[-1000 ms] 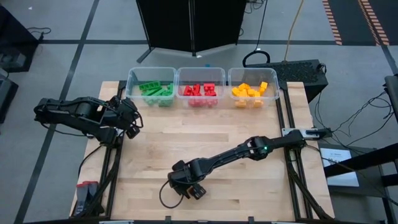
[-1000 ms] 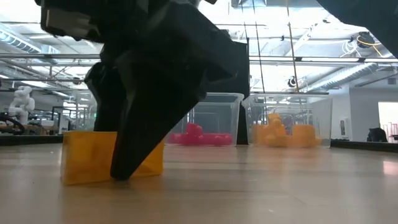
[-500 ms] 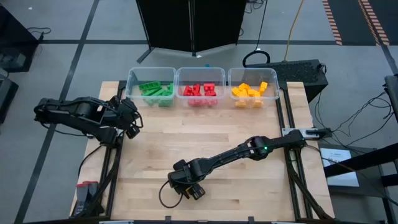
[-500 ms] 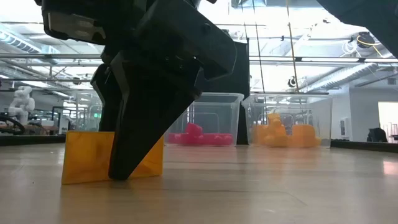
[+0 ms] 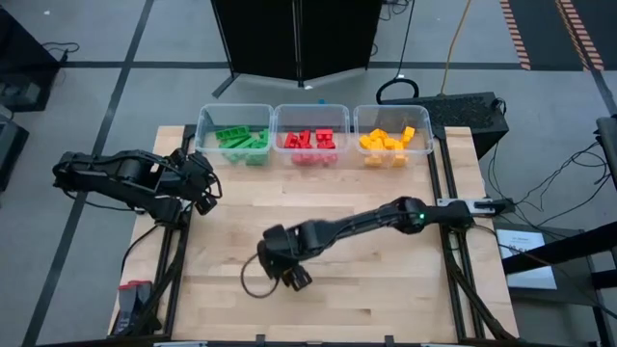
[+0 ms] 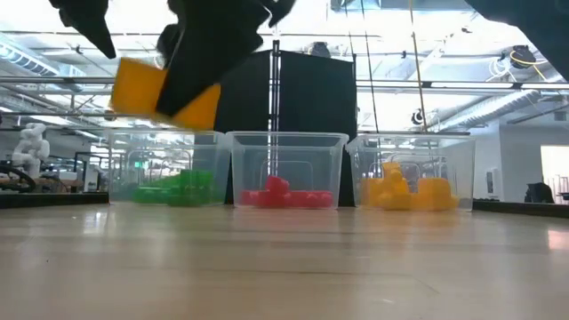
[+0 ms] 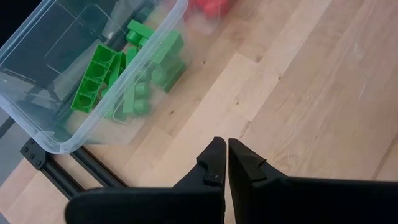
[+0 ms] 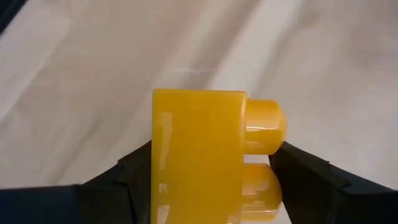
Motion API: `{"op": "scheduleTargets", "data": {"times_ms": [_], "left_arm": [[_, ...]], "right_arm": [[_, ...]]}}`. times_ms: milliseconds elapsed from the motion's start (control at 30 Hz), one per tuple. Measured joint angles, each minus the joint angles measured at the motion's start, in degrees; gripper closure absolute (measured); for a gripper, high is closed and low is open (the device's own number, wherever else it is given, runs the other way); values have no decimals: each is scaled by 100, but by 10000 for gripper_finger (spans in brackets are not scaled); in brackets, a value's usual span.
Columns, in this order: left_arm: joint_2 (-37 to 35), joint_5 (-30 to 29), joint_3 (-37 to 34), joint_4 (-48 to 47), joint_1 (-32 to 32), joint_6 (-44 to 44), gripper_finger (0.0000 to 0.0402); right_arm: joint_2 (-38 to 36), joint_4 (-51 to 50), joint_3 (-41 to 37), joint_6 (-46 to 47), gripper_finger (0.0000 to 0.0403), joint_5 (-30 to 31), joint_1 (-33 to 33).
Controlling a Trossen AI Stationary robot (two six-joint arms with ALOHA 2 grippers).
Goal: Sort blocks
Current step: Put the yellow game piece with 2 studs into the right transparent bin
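The right gripper [image 5: 280, 270], clenched on a yellow block [image 6: 164, 92] held above the table's near middle, has the yellow bin [image 5: 393, 142] far back and rightward.

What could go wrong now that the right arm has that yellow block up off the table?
The right end effector grips the yellow block only by its sides, so it might slip and drop onto the table. The yellow bin sits far across the table, right beside the red bin, so a loose release might land the block in the wrong one. The left end effector waits shut near the green bin, out of the way.
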Motion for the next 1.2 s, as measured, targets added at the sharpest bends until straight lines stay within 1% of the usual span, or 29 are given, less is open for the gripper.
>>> {"op": "scheduleTargets", "data": {"times_ms": [333, 567, 767, 1000, 1200], "left_arm": [[-1, 1, 0, 2, 0, -2, 402], [0, 2, -1, 2, 0, -7, 402], [0, 7, 0, 2, 0, -7, 402], [-1, 44, 0, 0, 0, -10, 402], [0, 50, 0, -2, -2, -7, 402]], "right_arm": [[-819, 98, 13, -146, 154, 599, -618], [-1327, 255, 13, -215, 154, 663, -989], [-1734, 337, 13, -460, 154, 1025, -1265], [-2314, 379, 13, -510, 154, 1055, -1689], [-2907, 222, 13, -607, 154, 1059, -2083]]}}
